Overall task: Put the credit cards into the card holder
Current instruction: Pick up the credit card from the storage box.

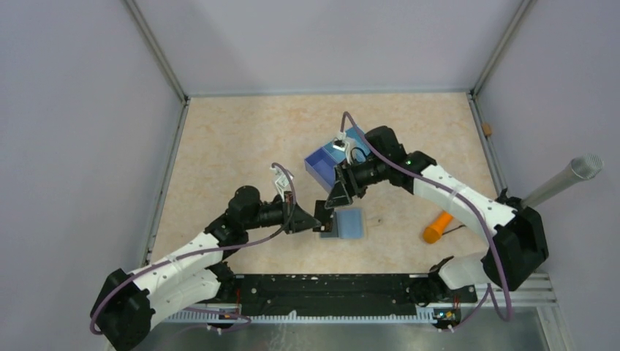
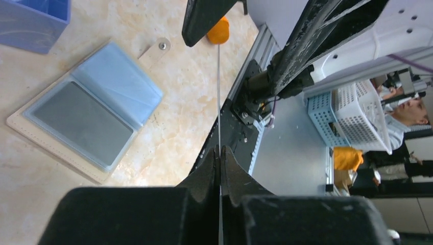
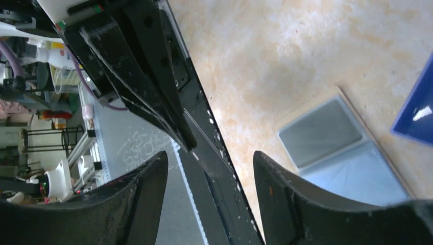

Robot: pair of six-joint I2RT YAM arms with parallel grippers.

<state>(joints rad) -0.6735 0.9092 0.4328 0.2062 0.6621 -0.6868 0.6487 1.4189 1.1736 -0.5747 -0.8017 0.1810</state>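
Note:
My left gripper [image 1: 322,217] is shut on a thin credit card [image 2: 218,102], seen edge-on as a pale line that sticks up from between the closed fingertips [image 2: 220,149]. It holds the card above the table, over the left part of the card holder [image 1: 345,224]. The beige holder lies open and flat, with one grey pocket and one light-blue pocket [image 2: 97,107], and shows in the right wrist view too [image 3: 337,148]. My right gripper [image 1: 338,196] is open and empty [image 3: 209,168], close above the left gripper's fingers, its jaws either side of the card's top.
A blue tray [image 1: 333,161] stands behind the holder, by the right arm [image 2: 30,23]. An orange object [image 1: 437,227] lies to the right. A grey cylinder [image 1: 563,183] leans at the right wall. The black base rail [image 1: 329,289] runs along the near edge.

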